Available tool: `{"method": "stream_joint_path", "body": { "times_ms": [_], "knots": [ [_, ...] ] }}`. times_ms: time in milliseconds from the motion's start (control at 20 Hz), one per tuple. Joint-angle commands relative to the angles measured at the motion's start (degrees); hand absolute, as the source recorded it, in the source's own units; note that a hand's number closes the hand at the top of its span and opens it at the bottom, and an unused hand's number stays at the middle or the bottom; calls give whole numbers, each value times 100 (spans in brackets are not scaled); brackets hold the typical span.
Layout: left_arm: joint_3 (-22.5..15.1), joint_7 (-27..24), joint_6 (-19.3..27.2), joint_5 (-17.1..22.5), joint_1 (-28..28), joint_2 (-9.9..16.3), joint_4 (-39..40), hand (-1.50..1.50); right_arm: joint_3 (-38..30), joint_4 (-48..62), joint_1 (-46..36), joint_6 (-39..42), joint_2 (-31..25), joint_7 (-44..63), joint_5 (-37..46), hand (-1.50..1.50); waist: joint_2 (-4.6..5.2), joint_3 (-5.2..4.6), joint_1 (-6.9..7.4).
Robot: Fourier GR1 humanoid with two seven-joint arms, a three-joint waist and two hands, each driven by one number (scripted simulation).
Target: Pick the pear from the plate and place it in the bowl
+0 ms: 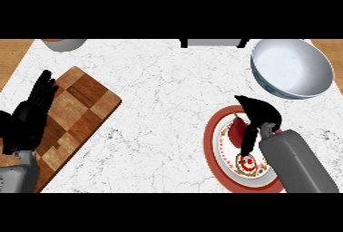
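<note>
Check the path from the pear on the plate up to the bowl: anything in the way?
Nothing visible. The right hand is already over the pear on the red-rimmed plate. Between the plate and the bowl, up and to the right, only bare counter shows. The cutting board lies far left.

Right hand (258, 118) fingers stretched out; left hand (30, 113) open, resting, fingers up.

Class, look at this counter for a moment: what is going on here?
The robot's right hand is down over the red-rimmed plate, its fingers still open beside the dark red pear, which is not yet lifted clear. The bowl waits beyond the plate, with nothing in it. The left hand rests open at the left edge, over the wooden cutting board.
</note>
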Motion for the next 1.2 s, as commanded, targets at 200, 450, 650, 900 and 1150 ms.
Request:
{"method": "stream_joint_path", "body": {
  "times_ms": [200,450,650,900,1150],
  "knots": [
    [75,-311,-148,-41,285,-156,77,0,63,847,-107,-277,450,-769,242,150,20,13,30],
    [295,-42,-272,30,-183,38,214,0,-105,1171,-61,-698,355,-1375,425,150,19,13,-2],
    [13,272,-86,-208,2,-215,-282,0,-158,890,-147,-517,547,-982,507,150,3,13,-9],
    [126,93,-335,-30,175,-107,-317,0,194,858,-257,-798,25,-2391,831,150,-3,14,30],
    [170,-207,-243,-156,176,-180,35,0,602,246,-405,-887,-47,-3264,985,150,10,11,-6]
  ]
}}
